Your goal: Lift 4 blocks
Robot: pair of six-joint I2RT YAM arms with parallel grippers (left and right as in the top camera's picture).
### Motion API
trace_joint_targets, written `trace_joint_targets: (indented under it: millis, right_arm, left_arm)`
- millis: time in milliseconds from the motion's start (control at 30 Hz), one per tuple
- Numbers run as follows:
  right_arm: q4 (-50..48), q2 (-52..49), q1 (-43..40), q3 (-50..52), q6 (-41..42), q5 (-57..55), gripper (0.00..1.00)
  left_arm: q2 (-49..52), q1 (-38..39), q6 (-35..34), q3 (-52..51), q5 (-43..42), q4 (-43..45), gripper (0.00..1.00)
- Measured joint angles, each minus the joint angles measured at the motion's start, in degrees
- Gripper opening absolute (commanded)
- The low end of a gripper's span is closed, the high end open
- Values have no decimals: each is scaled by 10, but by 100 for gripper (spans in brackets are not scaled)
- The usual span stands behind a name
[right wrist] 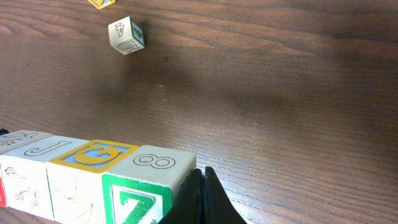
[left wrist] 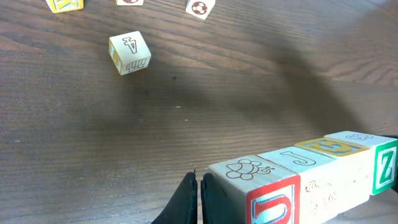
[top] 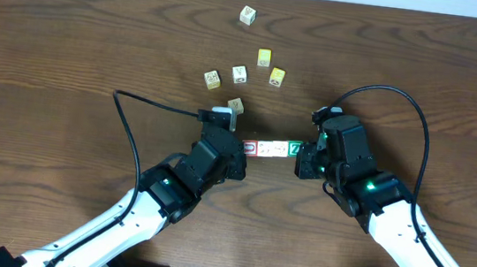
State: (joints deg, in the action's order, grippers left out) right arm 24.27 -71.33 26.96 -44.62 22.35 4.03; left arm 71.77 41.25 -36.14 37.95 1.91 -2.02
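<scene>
Robotics lab bench, wood-grain table

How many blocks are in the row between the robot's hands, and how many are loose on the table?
Blocks in the row between the left gripper and the right gripper: 4
Loose blocks on the table: 6
Total: 10

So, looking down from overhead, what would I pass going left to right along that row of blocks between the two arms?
In order: left gripper → red block → white block → second white block → green block → right gripper.
</scene>
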Motion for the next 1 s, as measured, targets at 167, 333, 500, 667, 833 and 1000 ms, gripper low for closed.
trace_joint_targets:
  millis: [167,333,500,667,833,1000]
  right_arm:
    - [0,0,0,0,0,0,1]
    - [0,0,0,0,0,0,1]
    - [0,0,0,0,0,0,1]
    - [0,0,0,0,0,0,1]
    - [0,0,0,0,0,0,1]
    - [0,0,0,0,0,0,1]
  left_arm:
    - [0,0,0,0,0,0,7]
    - [0,0,0,0,0,0,7]
    - [0,0,0,0,0,0,7]
    - [0,0,0,0,0,0,7]
    - [0,0,0,0,0,0,7]
    - [0,0,1,0,0,0,7]
